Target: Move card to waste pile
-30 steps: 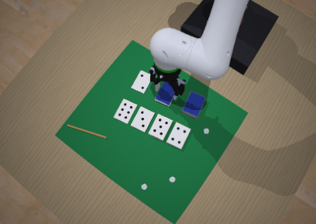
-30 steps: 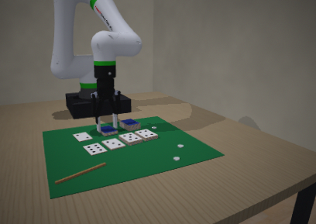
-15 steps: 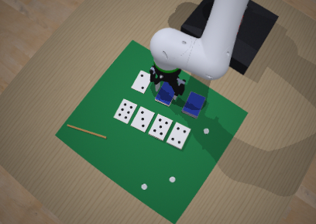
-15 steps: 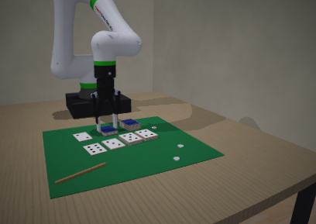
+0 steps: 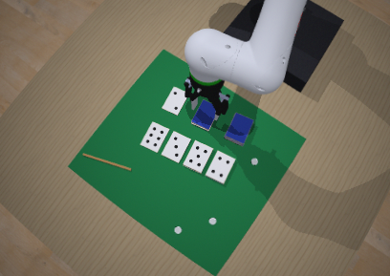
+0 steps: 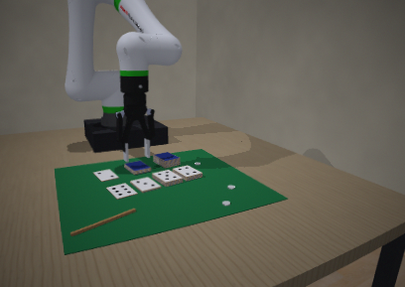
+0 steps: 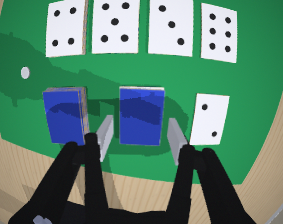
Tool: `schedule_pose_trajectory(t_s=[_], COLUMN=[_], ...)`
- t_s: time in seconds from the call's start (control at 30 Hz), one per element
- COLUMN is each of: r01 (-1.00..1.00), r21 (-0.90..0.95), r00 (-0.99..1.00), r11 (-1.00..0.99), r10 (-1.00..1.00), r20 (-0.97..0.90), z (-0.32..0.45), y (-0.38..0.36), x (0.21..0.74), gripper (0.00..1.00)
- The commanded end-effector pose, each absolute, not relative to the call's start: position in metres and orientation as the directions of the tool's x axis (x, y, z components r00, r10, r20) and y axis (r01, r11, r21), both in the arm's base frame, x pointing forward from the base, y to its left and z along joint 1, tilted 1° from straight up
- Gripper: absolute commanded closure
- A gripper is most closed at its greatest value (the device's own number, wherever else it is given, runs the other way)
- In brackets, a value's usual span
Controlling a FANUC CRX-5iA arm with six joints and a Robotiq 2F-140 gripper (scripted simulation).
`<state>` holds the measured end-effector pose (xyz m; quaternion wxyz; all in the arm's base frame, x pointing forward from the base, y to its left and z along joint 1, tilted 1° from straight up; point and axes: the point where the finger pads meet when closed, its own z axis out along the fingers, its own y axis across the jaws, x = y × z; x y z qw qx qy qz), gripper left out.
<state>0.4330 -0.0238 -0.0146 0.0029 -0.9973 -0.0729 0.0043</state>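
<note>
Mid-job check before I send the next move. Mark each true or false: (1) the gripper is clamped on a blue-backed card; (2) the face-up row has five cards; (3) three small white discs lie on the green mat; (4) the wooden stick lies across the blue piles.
1. False. The gripper is open, its fingers on either side of the middle blue-backed pile without gripping it.
2. False. The face-up row has four cards; a fifth face-up card, the two-pip card, lies apart beside that blue pile.
3. True. White discs lie on the green mat.
4. False. The wooden stick lies on the mat, away from every card.
</note>
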Motion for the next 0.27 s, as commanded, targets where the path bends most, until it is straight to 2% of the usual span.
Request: schedule_pose_trajectory(t_s=[0.0, 0.23], r01=[0.145, 0.145], r21=[-0.006, -0.006], r00=[0.989, 0.989], r11=[-0.989, -0.989], r10=[0.145, 0.145], r20=[-0.008, -0.008], z=[0.0, 0.036], y=[-0.024, -0.024], x=[0.433, 0.434], gripper=[0.5, 0.5])
